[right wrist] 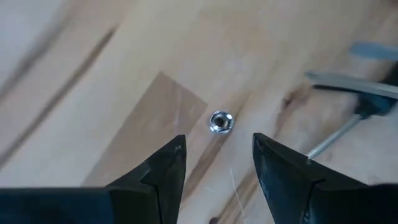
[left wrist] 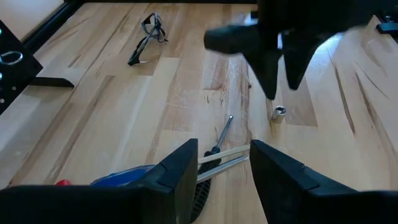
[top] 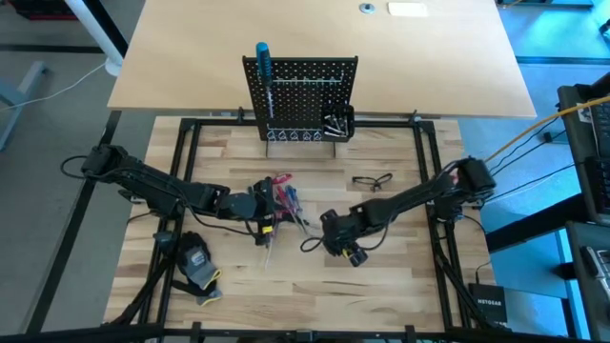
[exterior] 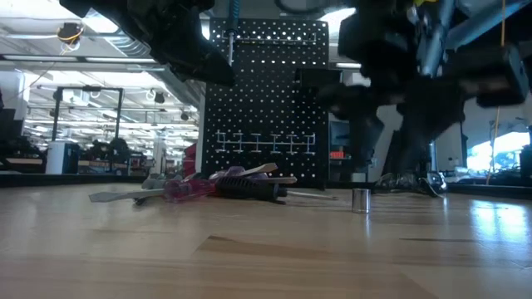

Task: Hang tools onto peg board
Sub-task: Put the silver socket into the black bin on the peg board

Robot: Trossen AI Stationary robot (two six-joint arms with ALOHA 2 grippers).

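At the back of the table the peg board (top: 301, 93) stands upright, with a blue-handled screwdriver (top: 263, 69) hung at its top left corner and silver bits seen in its small black bin (top: 338, 124) at the lower right. The remaining tools (top: 282, 200) are heaped mid-table, just beside the left gripper (left wrist: 222, 169), whose fingers are spread and empty over two metal shafts. The right gripper (right wrist: 216, 163), likewise spread and empty, is held over a small silver socket (right wrist: 221, 121) standing alone on the wood. Safety glasses (top: 372, 180) and a black-and-yellow glove (top: 197, 263) are seen lying apart.
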